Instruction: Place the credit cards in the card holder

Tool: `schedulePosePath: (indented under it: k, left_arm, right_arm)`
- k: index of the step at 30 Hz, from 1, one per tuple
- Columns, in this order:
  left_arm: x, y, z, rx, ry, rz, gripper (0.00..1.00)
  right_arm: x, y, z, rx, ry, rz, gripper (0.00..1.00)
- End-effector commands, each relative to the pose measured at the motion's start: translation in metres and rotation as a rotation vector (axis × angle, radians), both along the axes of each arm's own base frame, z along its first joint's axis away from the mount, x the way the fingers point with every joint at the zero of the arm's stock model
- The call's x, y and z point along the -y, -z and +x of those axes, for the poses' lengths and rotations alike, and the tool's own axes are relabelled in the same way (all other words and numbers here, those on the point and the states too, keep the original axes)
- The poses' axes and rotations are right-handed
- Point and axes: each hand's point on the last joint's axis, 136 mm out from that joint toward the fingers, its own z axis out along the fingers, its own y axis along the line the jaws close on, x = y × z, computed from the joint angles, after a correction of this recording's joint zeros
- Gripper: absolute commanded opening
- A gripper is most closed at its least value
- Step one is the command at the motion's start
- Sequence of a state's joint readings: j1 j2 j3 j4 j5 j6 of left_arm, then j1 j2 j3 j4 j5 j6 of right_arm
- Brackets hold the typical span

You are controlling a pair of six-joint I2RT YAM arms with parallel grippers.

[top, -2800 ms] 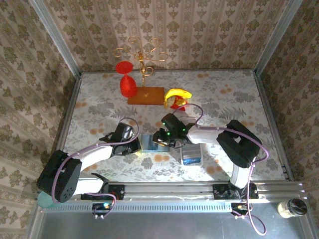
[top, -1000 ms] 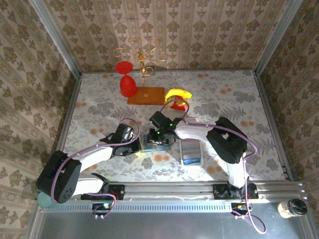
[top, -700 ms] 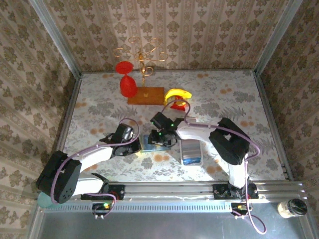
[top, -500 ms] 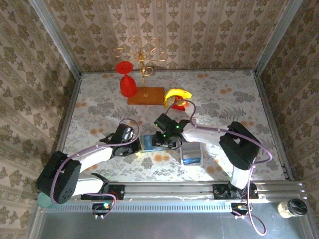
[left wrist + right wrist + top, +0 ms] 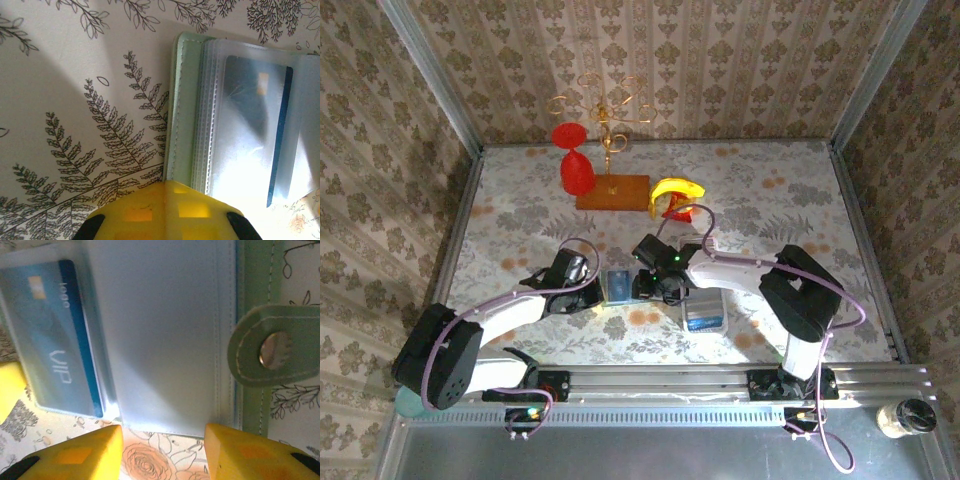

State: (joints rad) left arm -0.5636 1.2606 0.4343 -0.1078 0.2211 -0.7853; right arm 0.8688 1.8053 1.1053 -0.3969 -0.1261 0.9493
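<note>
Right tool [image 5: 162, 440] drew rightward, released; left tool [image 5: 165, 212] clenched; card [image 5: 55, 340] parallels card holder [image 5: 257, 315] spine

Card holder [image 5: 616, 285], seen in part
From above, the right gripper [image 5: 655, 286] covers its right part. In the left wrist view its far side runs off the frame and the left gripper [image 5: 163, 207] hides one edge. The card [image 5: 52, 340] inside it is blurred behind cloudy plastic, and its small print is unreadable.
</note>
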Motion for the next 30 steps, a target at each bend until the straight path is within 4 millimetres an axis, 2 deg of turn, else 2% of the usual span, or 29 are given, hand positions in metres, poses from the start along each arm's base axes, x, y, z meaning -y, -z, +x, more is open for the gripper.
schedulePosePath:
  k: [1, 20, 24, 30]
  left_arm:
    - [-0.005, 0.007, -0.013, -0.04, 0.006, 0.016, 0.05]
    - [-0.003, 0.007, -0.014, -0.043, 0.012, 0.013, 0.04]
    - [-0.004, 0.006, -0.014, -0.037, 0.01, 0.015, 0.04]
    - [-0.004, 0.007, -0.015, -0.041, 0.015, 0.019, 0.04]
  right_arm:
    - [-0.003, 0.001, 0.008, 0.016, 0.016, -0.02, 0.47]
    - [-0.031, -0.003, 0.015, 0.029, 0.015, 0.066, 0.47]
    - [-0.026, -0.005, 0.016, 0.041, 0.022, 0.038, 0.48]
    - [-0.008, -0.015, 0.016, 0.088, 0.041, -0.004, 0.48]
